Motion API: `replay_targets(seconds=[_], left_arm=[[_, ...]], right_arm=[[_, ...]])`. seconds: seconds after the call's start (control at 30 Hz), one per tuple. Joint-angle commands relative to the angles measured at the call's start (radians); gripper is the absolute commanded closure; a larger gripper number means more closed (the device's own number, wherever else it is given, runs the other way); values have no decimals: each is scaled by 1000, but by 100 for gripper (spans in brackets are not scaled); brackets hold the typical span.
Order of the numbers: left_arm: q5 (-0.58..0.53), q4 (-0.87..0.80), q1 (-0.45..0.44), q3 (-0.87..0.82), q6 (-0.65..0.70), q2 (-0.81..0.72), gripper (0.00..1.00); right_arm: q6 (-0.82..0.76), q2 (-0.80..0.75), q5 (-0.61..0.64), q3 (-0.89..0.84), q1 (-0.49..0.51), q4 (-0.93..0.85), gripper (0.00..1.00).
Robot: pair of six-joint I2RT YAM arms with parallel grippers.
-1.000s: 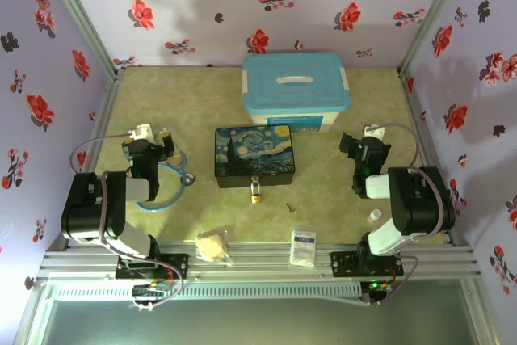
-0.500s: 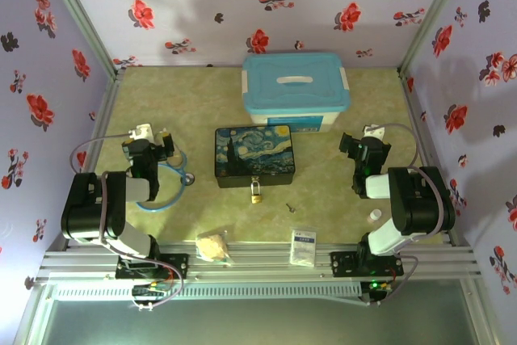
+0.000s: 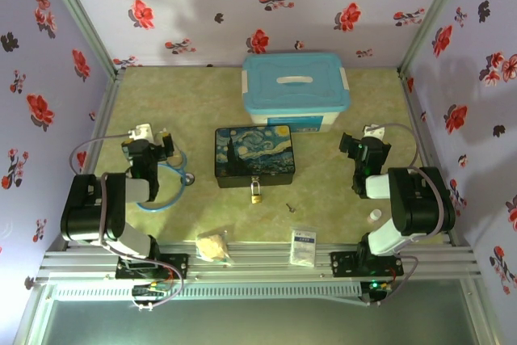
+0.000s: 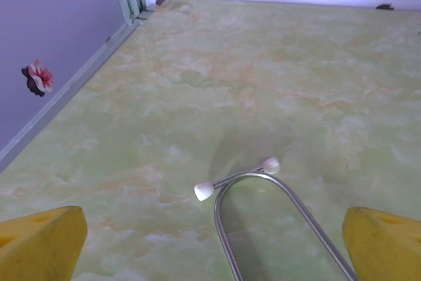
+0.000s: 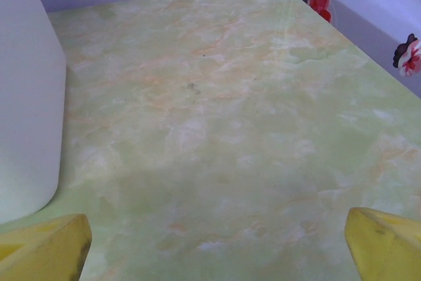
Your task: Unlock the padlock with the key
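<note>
Lying at the box (image 3: 254, 155) front, padlock (image 3: 255, 193); key (image 3: 289, 208) near its right on the surface (image 3: 186, 103). Pinch key low with right end effector (image 5: 214, 241), steady padlock with left end effector (image 4: 210, 241); both wide open, empty.

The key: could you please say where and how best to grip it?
Probably pinch the key across its width from straight above: it lies flat on the table, apart from the padlock, offering only thin edges.
</note>
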Motion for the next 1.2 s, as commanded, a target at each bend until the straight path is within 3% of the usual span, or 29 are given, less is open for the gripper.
replay_targets(seconds=[0.0,0.1,0.17,0.23,0.3,0.4,0.47,0.57,0.63,0.77,0.97,1.03,1.17], left_arm=[[-58,-80,-6,-1,-2,-141,0],[-74,-159,-6,7,-31,-270,0],[-79,-243,-5,25,-106,-358,0],[-76,-393,-6,60,-274,-445,0],[-2,-533,-4,85,-429,-527,0],[178,-478,-2,7,-533,-622,0],[260,-544,-3,5,-633,-672,0],[406,-709,-30,44,-731,-706,0],[454,-766,-86,44,-789,-721,0],[420,-880,-281,63,-787,-734,0],[347,-923,-526,72,-836,-724,0],[315,-936,-591,76,-854,-720,0],[312,-863,-713,65,-893,-667,0]], right_arm=[[-31,-92,-23,37,3,-84,1],[-34,-218,-10,53,18,-203,1],[112,-304,62,103,15,-365,1],[245,-363,87,194,7,-613,1],[277,-410,-32,275,0,-822,1],[307,-468,-268,293,1,-944,1],[341,-496,-411,282,5,-997,1],[375,-537,-476,260,70,-1088,1],[350,-558,-434,267,148,-1187,1],[354,-579,-370,275,300,-1351,4],[454,-603,-328,190,492,-1359,18],[497,-596,-330,164,560,-1330,28],[521,-547,-342,130,690,-1260,40]])
